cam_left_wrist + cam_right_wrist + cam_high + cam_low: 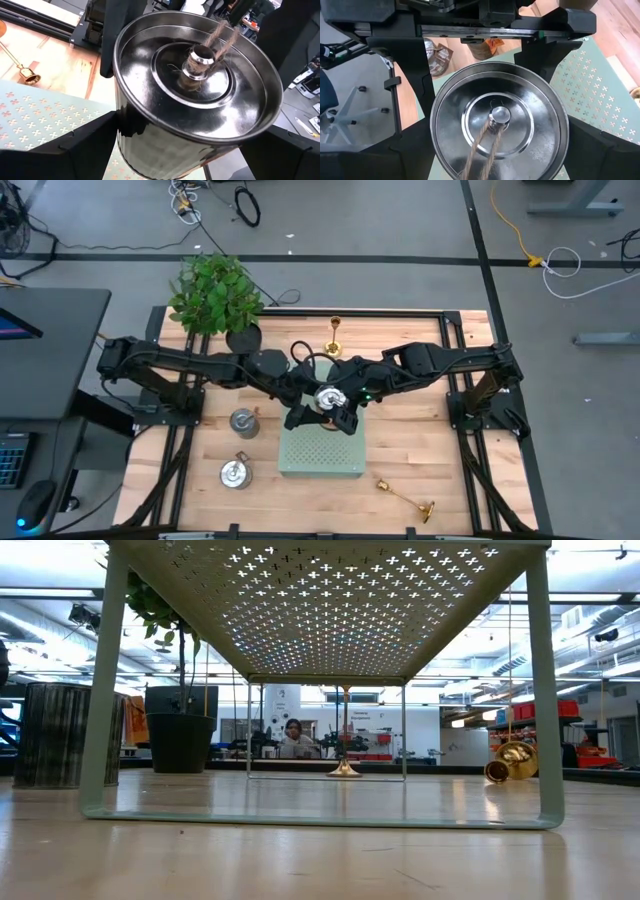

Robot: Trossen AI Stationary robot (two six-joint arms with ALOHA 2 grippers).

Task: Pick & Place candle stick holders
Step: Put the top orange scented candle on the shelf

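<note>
A shiny ribbed metal tin [328, 398] with a twine-looped lid knob [200, 59] is held between both grippers over the far edge of the pale green perforated stand [320, 450]. My left gripper [312, 406] and right gripper [342, 406] are each shut on it from opposite sides. One brass candle stick holder [335, 335] stands upright on its base at the table's far side and also shows in the low view [345, 766]. Another candle stick holder [405, 500] lies on its side near the front right. A third is out of view. My left gripper pinches the tin's ribbed side wall [125, 135] just below the rim, one finger on each side. The fingers [75, 145] slant down from the table's left, and the tin sits tilted between them. My right gripper pinches the tin's side wall under the rim [434, 140] between its two fingers [600, 150], slanting down from the table's right. The lid faces up toward the camera. Whether the tin's bottom rests on the stand is hidden.
Two more metal tins [243, 422] [235, 473] stand on the table left of the stand. A potted plant [215, 295] stands at the far left corner. Bare wood shows to the right of the stand, as far as the lying holder.
</note>
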